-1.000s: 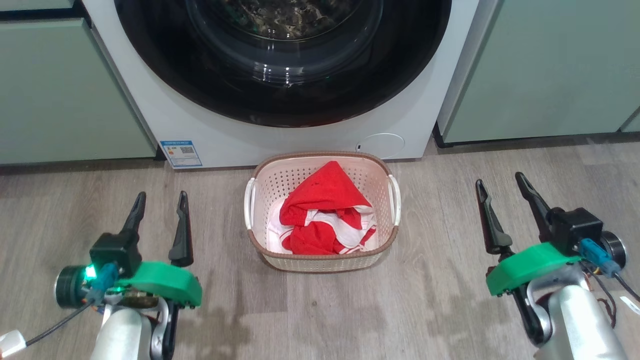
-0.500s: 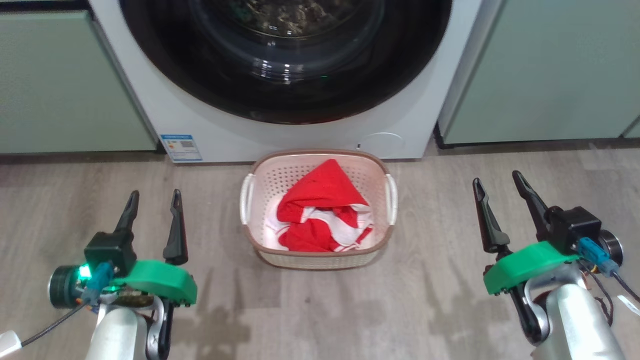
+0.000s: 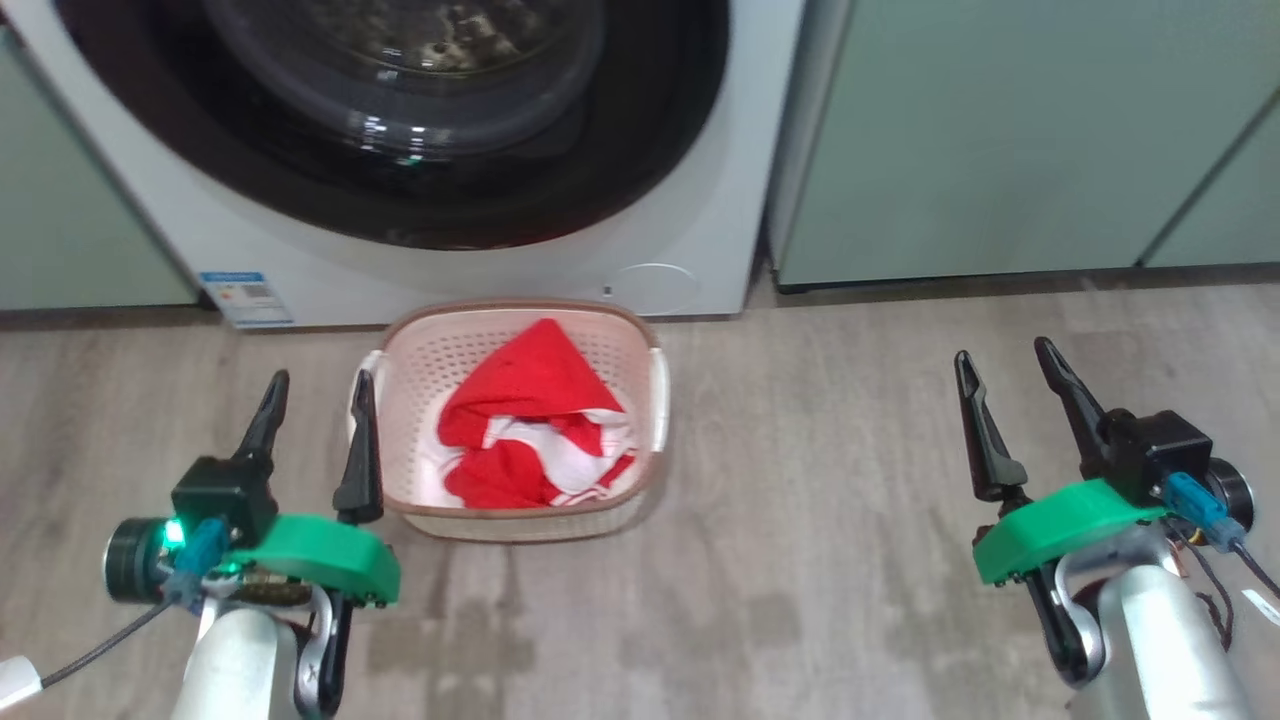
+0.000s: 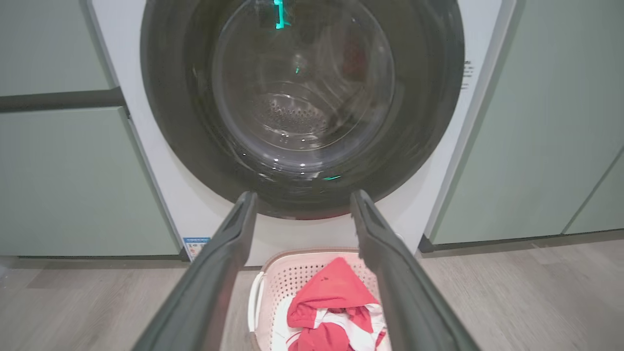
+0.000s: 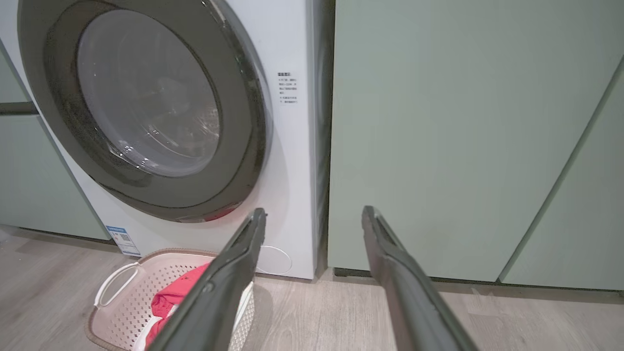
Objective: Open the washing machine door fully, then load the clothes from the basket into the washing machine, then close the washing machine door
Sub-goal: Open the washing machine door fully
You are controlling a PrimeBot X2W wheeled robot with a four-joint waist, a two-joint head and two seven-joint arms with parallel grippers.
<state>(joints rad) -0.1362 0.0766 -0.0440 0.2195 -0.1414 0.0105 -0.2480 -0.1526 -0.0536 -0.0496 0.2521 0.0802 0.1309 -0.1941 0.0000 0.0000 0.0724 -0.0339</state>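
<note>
Since the earlier frames the head camera has swung to the robot's right. The machine and basket now sit further left in my head view, while both grippers keep their places low in the picture. I log this as a camera move, not a move of the things.

Item one: the washing machine (image 3: pixel 690 230) stands between pale green cabinets (image 3: pixel 1000 140) on a grey wood-look floor (image 3: pixel 820 500).

Item two: the washing machine door (image 3: pixel 400 100) lies flush against the machine front. It is closed, with its black rim and glass bowl facing me. The right wrist view confirms no gap at the rim.

Item three: the basket (image 3: pixel 510 304) sits on the floor just before the machine, below the door.

Item four: the clothes (image 3: pixel 530 420) lie bundled inside the basket, red over white panels. Nothing is loaded yet.

Item five: the left gripper (image 3: pixel 322 380) is released, its fingers spread and holding nothing. Its inner finger overlaps the basket's left handle in the head view. I cannot tell whether it touches.

Item six: the right gripper (image 3: pixel 1003 350) is likewise released and empty. It is well apart from the basket, over bare floor.

Minor items: a blue sticker (image 3: pixel 245 297) sits low on the front at the left, and a round flap (image 3: pixel 655 288) low at the right.
</note>
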